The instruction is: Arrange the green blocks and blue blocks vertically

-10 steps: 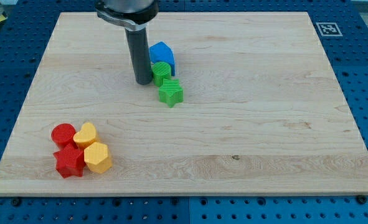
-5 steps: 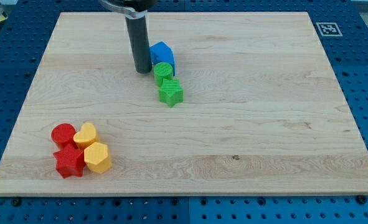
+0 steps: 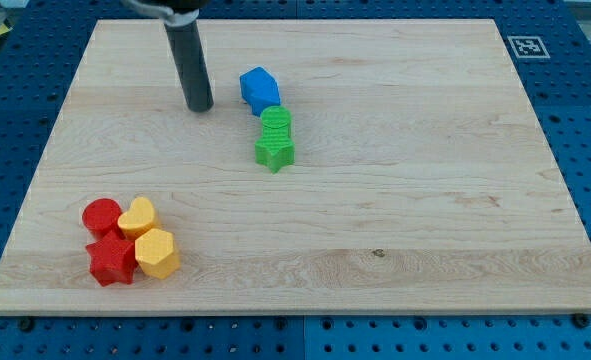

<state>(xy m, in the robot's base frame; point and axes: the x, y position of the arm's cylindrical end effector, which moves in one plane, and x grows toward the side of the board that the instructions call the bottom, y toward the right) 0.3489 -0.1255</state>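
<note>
Your rod comes down from the view's top edge, where a small part of its wider dark mount shows, cut off by the frame. The rod is straight, dark and close to upright, leaning only slightly so that its lower end sits a little toward the view's right of its upper end. My tip (image 3: 200,107) rests on the wooden board (image 3: 395,230), in the board's upper left part. Taking the blue block (image 3: 260,89) as the landmark, my tip stands to the view's left of it, near but clearly apart, touching nothing.
</note>
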